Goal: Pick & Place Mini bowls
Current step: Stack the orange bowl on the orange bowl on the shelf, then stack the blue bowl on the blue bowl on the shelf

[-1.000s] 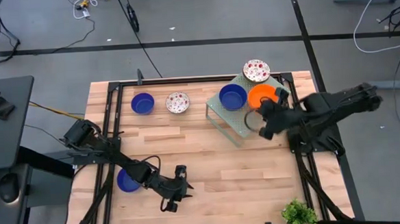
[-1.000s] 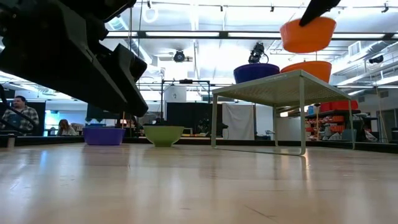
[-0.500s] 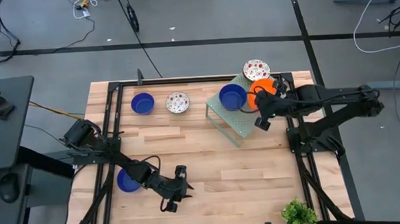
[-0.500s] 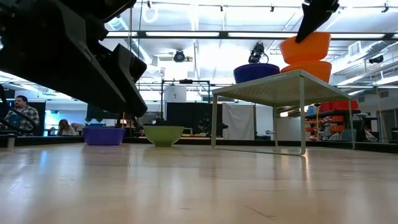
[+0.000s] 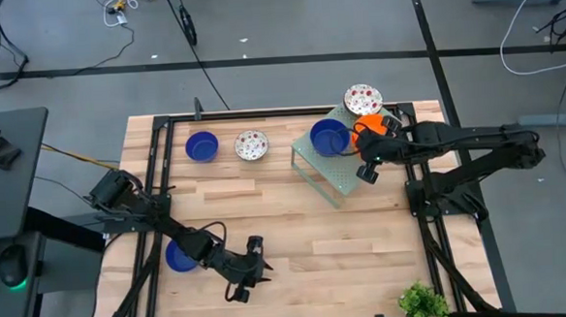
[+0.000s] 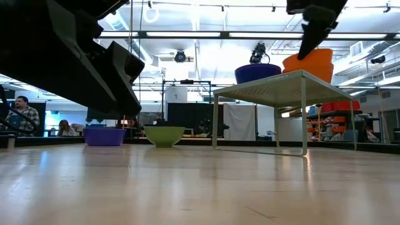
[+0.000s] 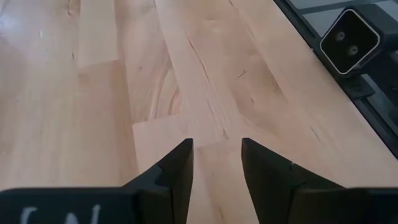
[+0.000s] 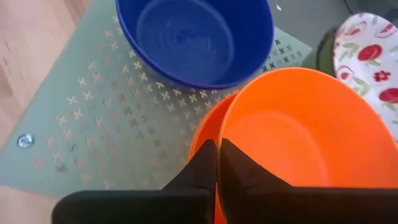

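Note:
A pale green rack stands at the table's far right. On it sit a dark blue bowl, a speckled bowl and an orange bowl. My right gripper is shut on a second orange bowl directly over the first. On the table lie a blue bowl, a speckled bowl and a blue bowl under my left arm. My left gripper stands open over bare wood near the front edge. My right gripper pinches the upper orange bowl's rim, one finger inside the bowl and the other outside. The fingers slant down from the table's right side. The bowl is nested in the lower orange bowl, slightly offset from it.
Black frame rails run along the table's sides. A small green plant stands at the near right corner. Bare wood lies between the rack and my left gripper. People sit in the room beyond the table.
My right gripper has carried the orange bowl toward the table's far edge and down, from well above the rack into the orange bowl that rests there. The gripper has tipped a little steeper. My left arm has kept still.

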Controlling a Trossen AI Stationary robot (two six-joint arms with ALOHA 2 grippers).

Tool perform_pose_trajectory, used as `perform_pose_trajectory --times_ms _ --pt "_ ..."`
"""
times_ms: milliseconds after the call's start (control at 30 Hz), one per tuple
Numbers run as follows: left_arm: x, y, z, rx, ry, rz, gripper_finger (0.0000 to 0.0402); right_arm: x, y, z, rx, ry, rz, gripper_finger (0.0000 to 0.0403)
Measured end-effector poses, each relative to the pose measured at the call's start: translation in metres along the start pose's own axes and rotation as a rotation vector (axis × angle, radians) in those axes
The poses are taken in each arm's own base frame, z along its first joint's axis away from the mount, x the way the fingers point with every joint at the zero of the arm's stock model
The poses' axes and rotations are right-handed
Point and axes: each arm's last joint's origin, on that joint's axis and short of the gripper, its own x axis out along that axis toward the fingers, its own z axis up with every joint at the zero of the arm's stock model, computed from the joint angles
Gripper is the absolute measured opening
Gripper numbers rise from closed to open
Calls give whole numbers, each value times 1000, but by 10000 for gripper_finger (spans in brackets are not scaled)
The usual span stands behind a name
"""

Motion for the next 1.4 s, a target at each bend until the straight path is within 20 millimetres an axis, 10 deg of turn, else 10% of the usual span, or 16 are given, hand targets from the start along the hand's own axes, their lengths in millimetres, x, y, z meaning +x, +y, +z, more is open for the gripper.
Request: perform_pose_trajectory --times_ms 533,1033,1400 --pt "0 0 0 0 1 4 140 10 -7 3 80 23 85 19" --pt "0 1 0 5 1 5 140 -25 -13 24 162 -145 209 170" --pt "0 1 0 4 3 6 140 -44 104 11 8 -540 708 155"
